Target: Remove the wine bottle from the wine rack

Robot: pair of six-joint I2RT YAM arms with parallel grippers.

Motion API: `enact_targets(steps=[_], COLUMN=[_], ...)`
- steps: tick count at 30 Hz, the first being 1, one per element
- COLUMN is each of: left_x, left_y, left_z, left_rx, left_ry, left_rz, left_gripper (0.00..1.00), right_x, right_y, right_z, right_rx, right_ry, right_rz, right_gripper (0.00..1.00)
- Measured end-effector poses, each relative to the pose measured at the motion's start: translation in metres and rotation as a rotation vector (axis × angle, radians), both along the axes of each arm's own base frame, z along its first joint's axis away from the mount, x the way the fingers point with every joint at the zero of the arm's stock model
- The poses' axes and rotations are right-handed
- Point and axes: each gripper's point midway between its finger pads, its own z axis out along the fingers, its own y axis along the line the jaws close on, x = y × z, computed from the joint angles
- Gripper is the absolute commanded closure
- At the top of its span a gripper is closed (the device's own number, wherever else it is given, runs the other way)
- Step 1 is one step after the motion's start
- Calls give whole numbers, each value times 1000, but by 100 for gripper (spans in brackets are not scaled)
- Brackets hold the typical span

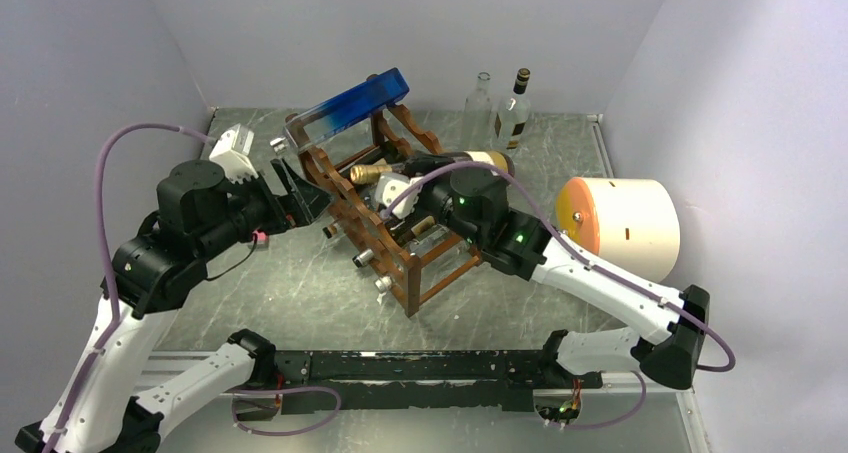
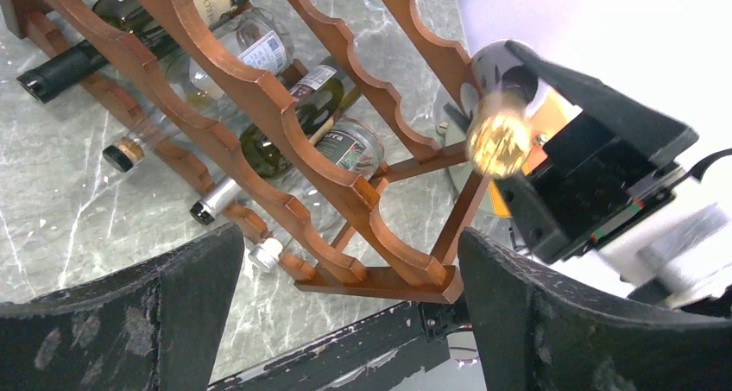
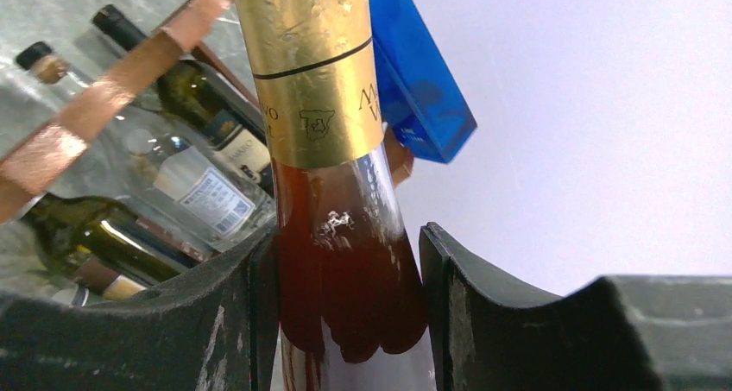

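Observation:
The reddish-brown wine rack (image 1: 400, 263) stands slanted mid-table with several bottles lying in its tiers. It also shows in the left wrist view (image 2: 259, 97) and the right wrist view (image 3: 104, 89). My right gripper (image 1: 388, 181) (image 3: 345, 244) is shut on a wine bottle (image 3: 332, 89) with gold neck foil and reddish liquid, at the rack's top tier. The foil end shows from above (image 1: 362, 174) and in the left wrist view (image 2: 499, 132). My left gripper (image 1: 300, 188) (image 2: 350, 236) is open at the rack's left end, with nothing between its fingers.
A square blue and clear bottle lies tilted on top of the rack. A clear bottle (image 1: 481, 93) and another with a dark neck (image 1: 515, 108) stand at the back wall. A cream cylinder with an orange face (image 1: 620, 223) lies at the right. A black rail (image 1: 400, 368) runs along the near edge.

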Motion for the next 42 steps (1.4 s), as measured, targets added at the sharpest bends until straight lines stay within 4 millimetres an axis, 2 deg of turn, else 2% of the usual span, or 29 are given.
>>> enact_targets(steps=[7,12,15,18,21,26,29,35,42], left_x=[-3,-3,-3,-1,0,3,5,8,15], left_y=[1,0,-1,-2,-4,-8,-11,-15,-24], left_z=[-19,-28,-30,-33,-35,-38,-46,-59,-71], left_rx=[5,4,-1,-2,-1,-2,0,6,9], left_ry=[34,55,58,61,68,73,83,111,136], left_rz=[7,6,3,1,-5,-14,-19,-29,-54], left_gripper=[4,4,4,5,10,11,11,12,11], right_x=[40,81,101,121,141,175,193,214,221], right_y=[-24,-55,-74,-89,-103,-127,-157,-205,-228], right_z=[19,44,46,41,25,-4,-17,-32,-30], right_rx=[167,324,397,465,505,544,588,669,793], right_ry=[33,40,77,115,165,240,276,300,267], right_rz=[-153,-304,-366,-424,-478,-551,-618,-751,-838], right_gripper=[100,100,100,100,100,100,100,100,100])
